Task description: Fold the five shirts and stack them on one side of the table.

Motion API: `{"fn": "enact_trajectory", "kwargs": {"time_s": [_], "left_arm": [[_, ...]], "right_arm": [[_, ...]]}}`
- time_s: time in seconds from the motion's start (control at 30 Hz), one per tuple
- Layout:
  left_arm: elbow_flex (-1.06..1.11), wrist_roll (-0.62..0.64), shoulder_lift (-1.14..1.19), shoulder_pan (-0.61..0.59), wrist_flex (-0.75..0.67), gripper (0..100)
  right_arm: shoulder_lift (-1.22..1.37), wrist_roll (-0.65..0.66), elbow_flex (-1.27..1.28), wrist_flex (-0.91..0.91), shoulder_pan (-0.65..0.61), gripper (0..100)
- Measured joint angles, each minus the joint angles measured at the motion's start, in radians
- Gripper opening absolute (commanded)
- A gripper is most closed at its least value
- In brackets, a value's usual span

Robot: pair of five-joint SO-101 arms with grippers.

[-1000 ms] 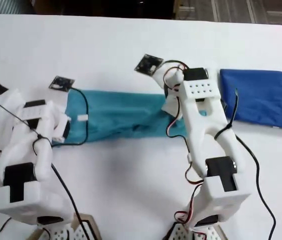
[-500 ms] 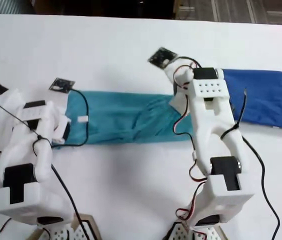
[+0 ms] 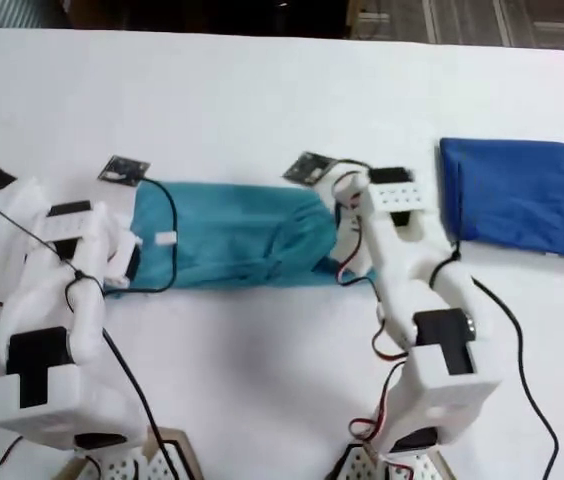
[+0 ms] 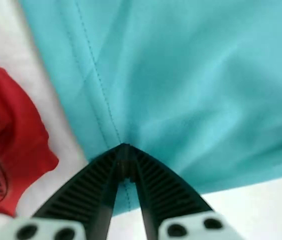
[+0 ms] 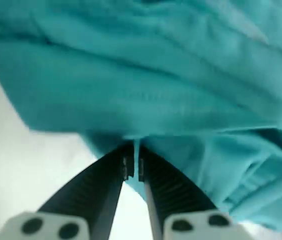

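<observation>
The teal shirt (image 3: 232,235) lies as a long strip in the middle of the counter (image 3: 262,90). The left hand (image 4: 125,152) is clamped on its 9 o'clock end and the right hand (image 5: 132,150) on its 3 o'clock end, probably to fold end over end; a folded blue shirt (image 3: 522,195) sits at 3 o'clock

Red shirt (image 4: 11,145) partly off-frame.

Two white arms (image 3: 402,250) with black servos (image 3: 440,330) and red-and-black cables (image 3: 173,215).

A teal shirt (image 3: 232,235) lies bunched lengthwise, blue shirt (image 3: 517,195) folded nearby.
</observation>
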Motion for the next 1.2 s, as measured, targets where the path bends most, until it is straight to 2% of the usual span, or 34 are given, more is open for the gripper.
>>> {"fn": "enact_trajectory", "kwargs": {"time_s": [0.23,0.37,0.57,0.73,0.93,1.2], "left_arm": [[0.0,0.0,0.0,0.0,0.0,3],[0.0,0.0,0.0,0.0,0.0,3],[0.0,0.0,0.002,0.0,0.0,3],[0.0,0.0,0.002,0.0,0.0,3],[0.0,0.0,0.002,0.0,0.0,3],[0.0,0.0,0.002,0.0,0.0,3]], "right_arm": [[0.011,-0.328,-0.026,-0.207,-0.075,2.1],[0.015,-0.427,-0.072,-0.261,-0.091,2.1],[0.038,-0.45,-0.087,-0.285,-0.087,2.1],[0.009,-0.45,-0.109,-0.114,-0.041,2.1],[-0.008,-0.359,-0.11,0.052,-0.054,2.1],[0.084,-0.353,-0.11,-0.054,-0.167,2.1]]}}
